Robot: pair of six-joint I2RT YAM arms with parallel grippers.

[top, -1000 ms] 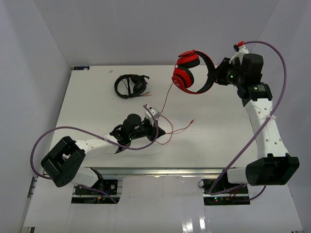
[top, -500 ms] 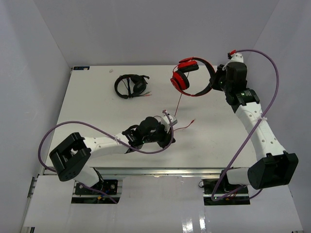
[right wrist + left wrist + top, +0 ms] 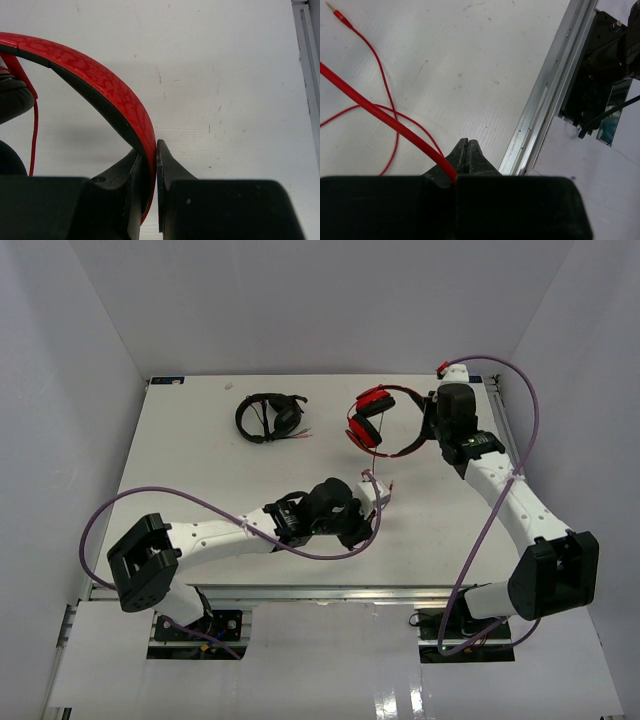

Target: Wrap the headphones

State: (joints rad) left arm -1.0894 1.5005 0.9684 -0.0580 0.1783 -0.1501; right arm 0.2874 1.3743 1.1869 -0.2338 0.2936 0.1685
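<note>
The red headphones [image 3: 372, 420] hang above the table at the back right. My right gripper [image 3: 428, 420] is shut on their red headband [image 3: 107, 95], which passes between its jaws; a black ear pad [image 3: 12, 102] shows at the left edge. The thin red cable [image 3: 372, 462] runs down from an ear cup to my left gripper [image 3: 378, 488], which is shut on it near the table's middle. In the left wrist view the cable [image 3: 380, 117] enters the closed jaws from the upper left. Its loose loops and plug [image 3: 337, 14] lie on the table.
Smaller all-black headphones [image 3: 268, 416] lie at the back left of the white table [image 3: 200, 480]. The table's metal front rail [image 3: 545, 95] and the right arm's base [image 3: 610, 55] show to the right in the left wrist view. White walls enclose the table.
My left gripper has moved right and slightly nearer along the cable. My right gripper has carried the red headphones nearer and lower over the table.
</note>
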